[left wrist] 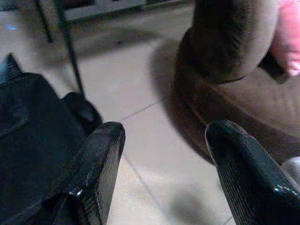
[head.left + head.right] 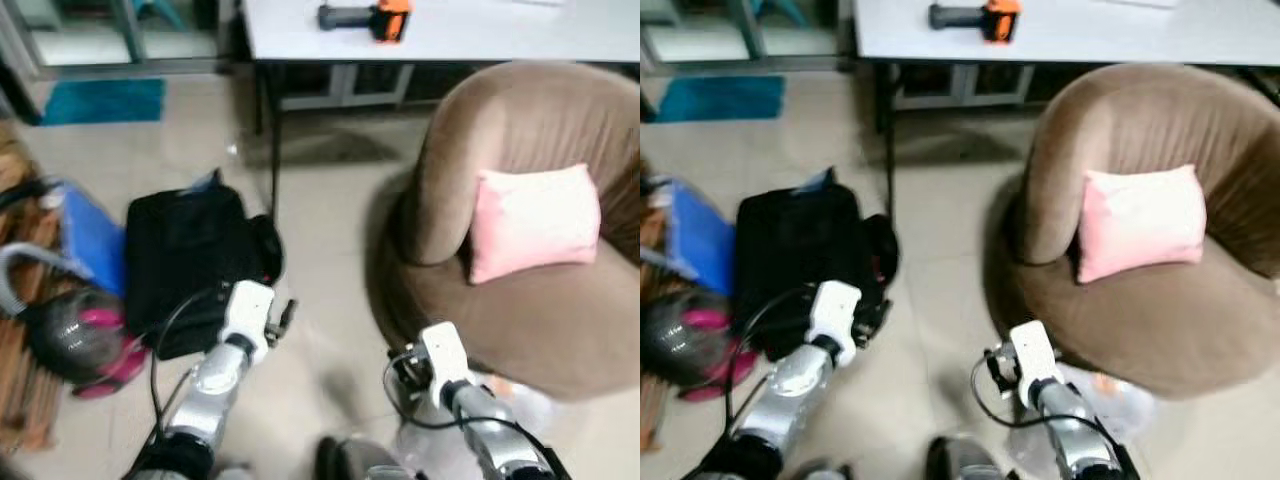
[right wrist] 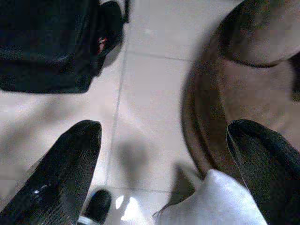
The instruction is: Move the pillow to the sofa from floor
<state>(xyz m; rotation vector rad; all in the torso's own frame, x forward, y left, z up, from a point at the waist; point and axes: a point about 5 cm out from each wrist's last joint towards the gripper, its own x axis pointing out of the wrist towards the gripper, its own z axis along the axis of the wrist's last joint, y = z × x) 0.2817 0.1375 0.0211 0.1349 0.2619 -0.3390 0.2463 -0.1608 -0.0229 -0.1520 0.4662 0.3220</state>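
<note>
Hanging low — left gripper (image 1: 161,176) and right gripper (image 3: 164,171), fingers spread wide.

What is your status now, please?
Left gripper open, empty, over floor. Right gripper open, empty, near sofa base. Pillow on sofa seat. Black bag on floor to the left.

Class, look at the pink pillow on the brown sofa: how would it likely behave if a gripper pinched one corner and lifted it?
The pink pillow looks plump with soft edges, so it would probably sag and fold from a corner pinch. It is likely light for its bulk. Its cloth cover seems matte, so probably not slippery. Leaning on the sofa back, it may flop forward if nudged.
</note>
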